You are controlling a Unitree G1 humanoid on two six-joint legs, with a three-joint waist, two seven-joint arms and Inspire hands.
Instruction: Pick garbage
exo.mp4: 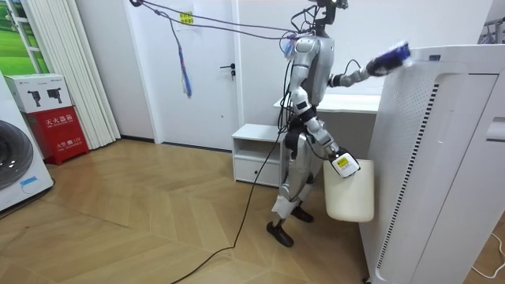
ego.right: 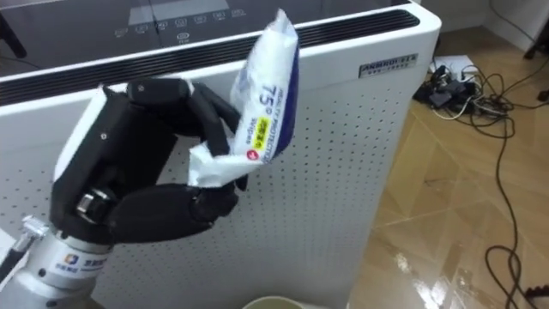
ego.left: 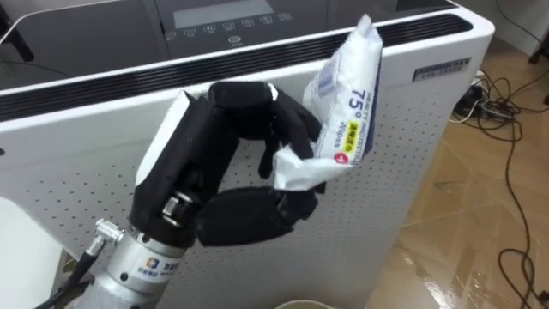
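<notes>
Left hand (ego.left: pixel 206 172) pinching the wipes packet (ego.left: pixel 347 94) by its crumpled lower end, in front of the white perforated appliance (ego.left: pixel 429 129).
Thumb and curled fingers close on that end alone, so most of the packet stands above the hand, unsupported; a jolt could let the slick film slip out and miss the white bin (exo.mp4: pixel 349 193) below the hand. Right hand (exo.mp4: pixel 341 163) sits low at that bin, its hold too small to tell.
</notes>
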